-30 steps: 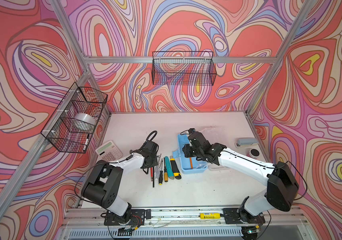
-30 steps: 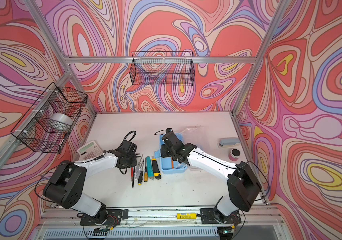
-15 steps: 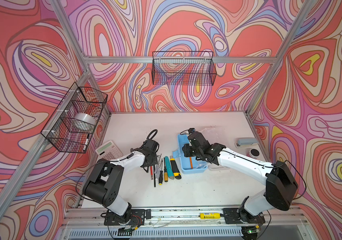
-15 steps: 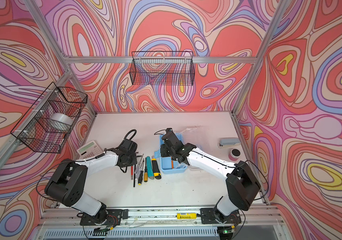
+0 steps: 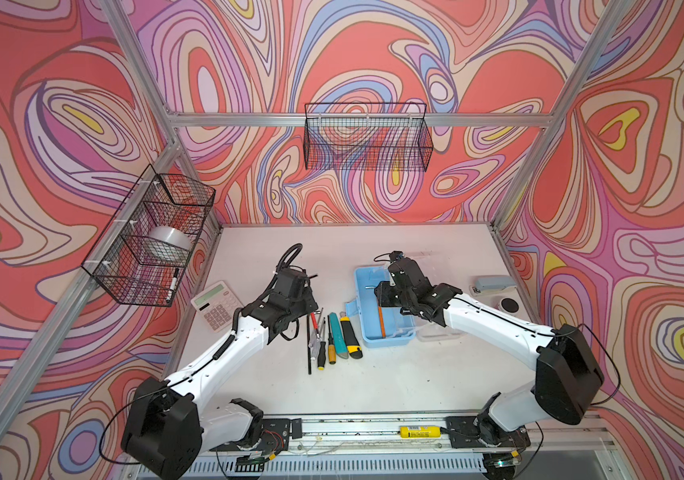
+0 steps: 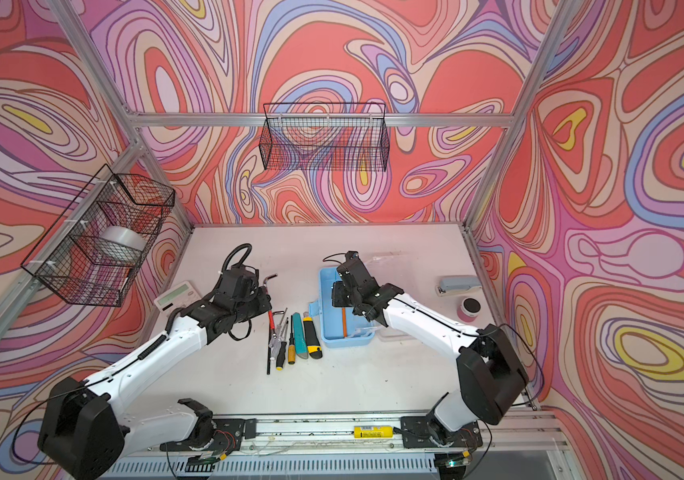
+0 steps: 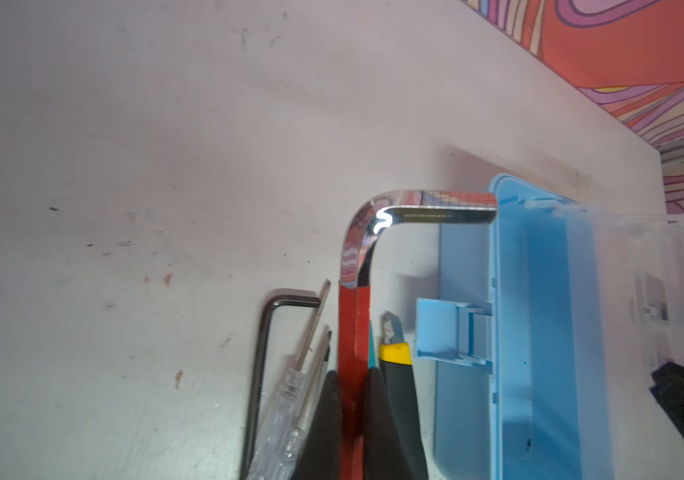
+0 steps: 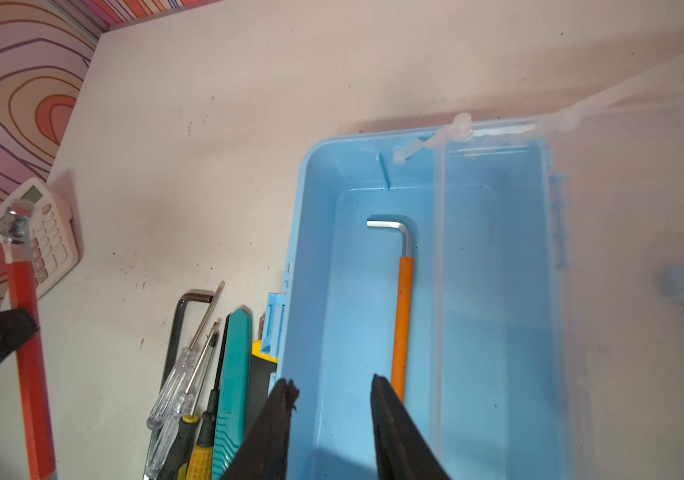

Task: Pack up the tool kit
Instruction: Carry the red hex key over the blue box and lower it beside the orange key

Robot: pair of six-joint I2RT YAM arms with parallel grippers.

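Red hex key (image 7: 354, 332) lifted (blue box (image 7: 463, 415) beside).

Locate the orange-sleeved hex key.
The orange-sleeved hex key lies inside the open blue box, mid-table in both top views, under the right gripper.

Walls (image 5: 373, 50) are all swirly red, pink, purple, blue and yellow loops, and the table (image 5: 373, 386) is plain white. The box (image 5: 388, 341) is light blue with an orange-sleeved hex key (image 8: 401, 324) inside; at its 9 o'clock, a black-and-yellow knife (image 5: 350, 337), then a teal knife (image 5: 335, 332). The red-sleeved hex key (image 7: 352, 332) has a mirror-chrome bend.
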